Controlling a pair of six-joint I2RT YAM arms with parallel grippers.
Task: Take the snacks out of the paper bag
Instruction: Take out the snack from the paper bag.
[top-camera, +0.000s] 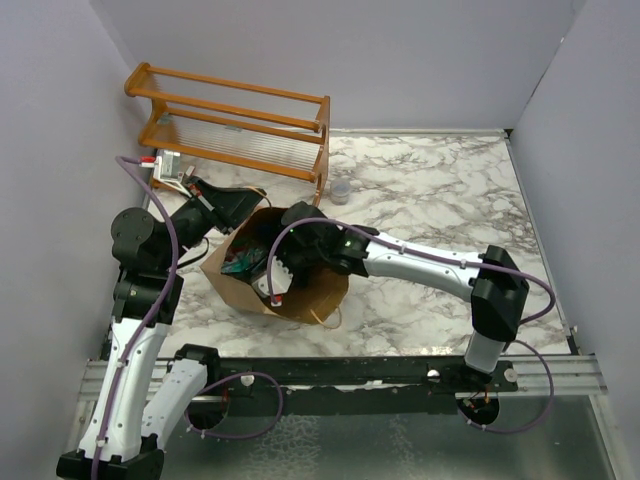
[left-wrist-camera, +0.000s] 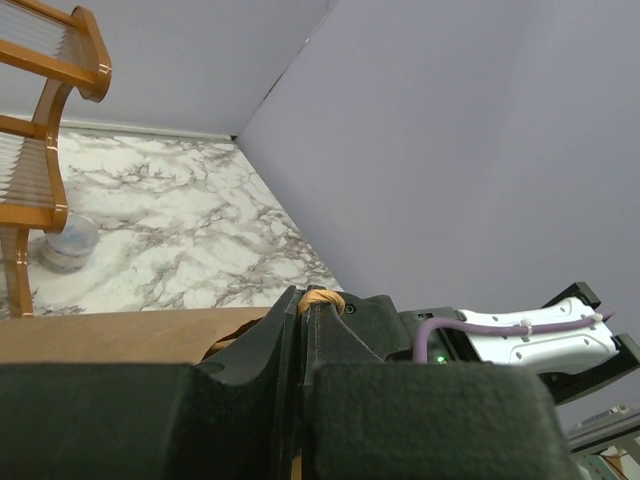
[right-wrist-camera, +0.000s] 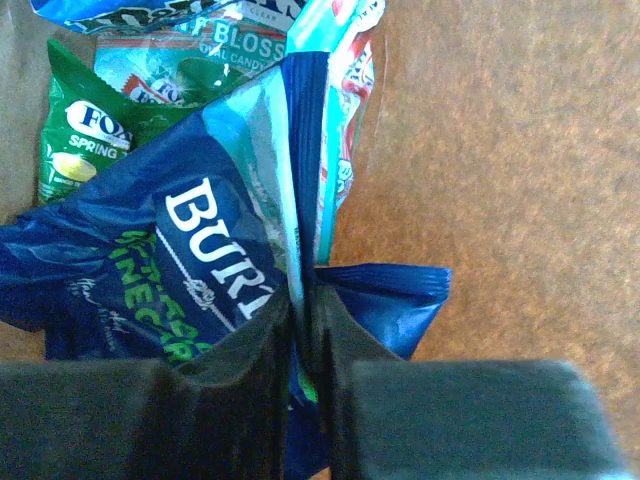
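Note:
The brown paper bag (top-camera: 318, 290) stands open on the marble table, left of centre. My left gripper (top-camera: 238, 208) is shut on the bag's twisted paper handle (left-wrist-camera: 322, 297) at the bag's far-left rim (left-wrist-camera: 110, 335). My right gripper (top-camera: 283, 262) reaches down into the bag and is shut on the edge of a dark blue snack packet (right-wrist-camera: 170, 270). Other snacks lie under it in the bag: a green packet (right-wrist-camera: 75, 135) and a teal one (right-wrist-camera: 190, 65). The bag's brown inner wall (right-wrist-camera: 500, 170) fills the right of that view.
An orange wooden rack (top-camera: 235, 125) stands at the back left. A small clear round cup (top-camera: 340, 190) sits next to the rack's right end; it also shows in the left wrist view (left-wrist-camera: 68, 243). Lilac walls close in the table on three sides.

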